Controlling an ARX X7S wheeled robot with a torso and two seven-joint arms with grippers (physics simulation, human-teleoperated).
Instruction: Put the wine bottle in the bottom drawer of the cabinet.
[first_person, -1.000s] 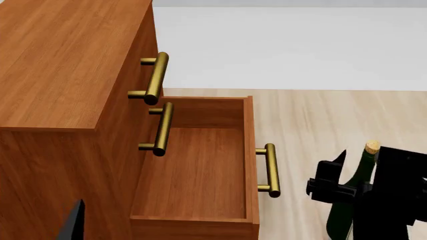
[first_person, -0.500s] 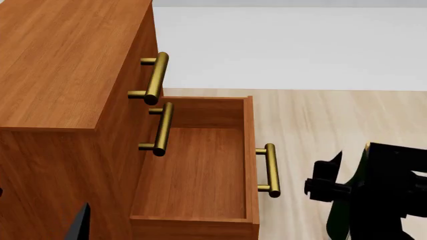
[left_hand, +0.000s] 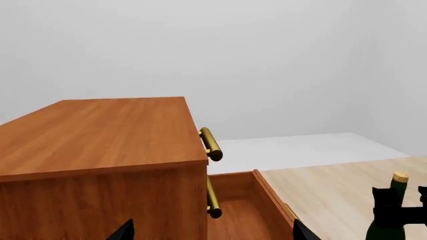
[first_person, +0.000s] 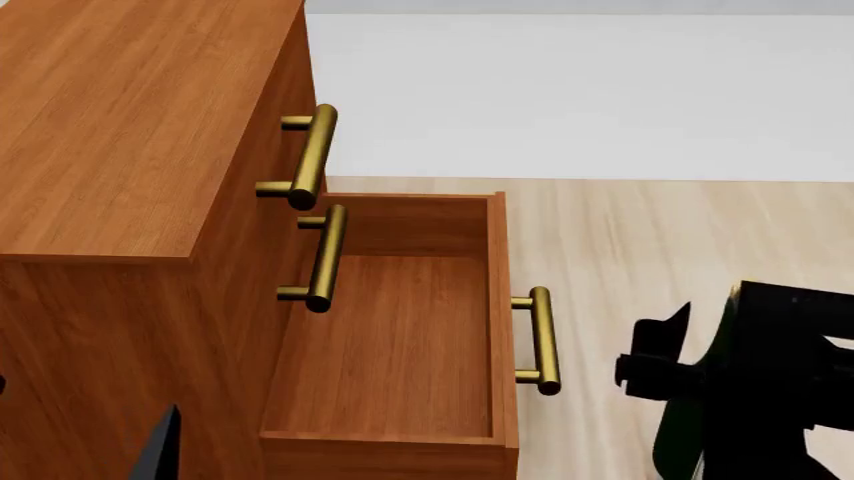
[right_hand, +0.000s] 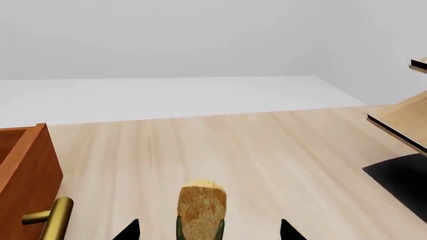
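The cabinet (first_person: 120, 120) stands at the left. Its bottom drawer (first_person: 387, 340) is pulled out, with nothing in it and its brass handle (first_person: 541, 340) facing right. My right gripper (first_person: 701, 385) is at the lower right beside the drawer front, shut around the upright dark green wine bottle (first_person: 683, 440). The gripper's body hides the cork in the head view. The cork (right_hand: 202, 202) rises between the fingertips of my right gripper (right_hand: 208, 232) in the right wrist view. The bottle (left_hand: 395, 200) also shows in the left wrist view. My left gripper (left_hand: 210, 235) is open and empty beside the cabinet.
The two upper drawers are shut, their brass handles (first_person: 314, 155) sticking out above the open drawer. A pale wood rack with a black base (right_hand: 400, 175) stands on the floor further right. Pale wood floor (first_person: 667, 240) lies beyond the drawer.
My right gripper's body has shifted up and left over the bottle's cork, which showed one second ago. My left gripper's finger edged slightly right. The drawer has not moved.
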